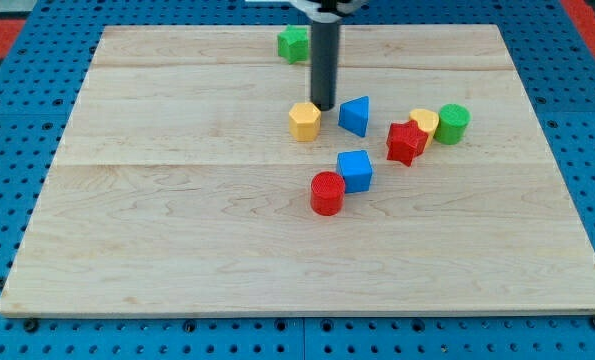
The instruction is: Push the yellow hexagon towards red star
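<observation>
Camera view: the yellow hexagon (304, 121) is located near the board's centre, toward its top edge. My tip (324, 106), which carries no jaws, is placed just beside its upper right, apparently touching. The red star (406, 142) is found just right of the centre, so the tip is on the star's side of the hexagon.

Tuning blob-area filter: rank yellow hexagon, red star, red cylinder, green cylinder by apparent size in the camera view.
1. Red star block and red cylinder block: alike, and the cylinder sits nearer the view's bottom, so unranked.
2. Green cylinder block and yellow hexagon block: too close to split.
</observation>
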You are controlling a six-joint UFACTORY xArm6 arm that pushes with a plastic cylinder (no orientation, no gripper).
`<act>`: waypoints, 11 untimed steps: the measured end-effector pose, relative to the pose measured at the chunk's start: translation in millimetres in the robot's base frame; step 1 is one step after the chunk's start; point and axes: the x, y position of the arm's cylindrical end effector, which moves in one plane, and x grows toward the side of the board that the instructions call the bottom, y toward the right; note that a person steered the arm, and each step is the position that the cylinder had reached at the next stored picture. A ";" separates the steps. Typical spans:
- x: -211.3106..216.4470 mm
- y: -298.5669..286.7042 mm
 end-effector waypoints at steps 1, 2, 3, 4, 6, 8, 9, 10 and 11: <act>20.5 -58.6; 22.1 -38.3; 42.9 -85.7; 48.8 -105.1; 88.7 -209.8; 62.5 -90.6; 43.7 4.8; 59.6 -29.7; 75.0 -44.4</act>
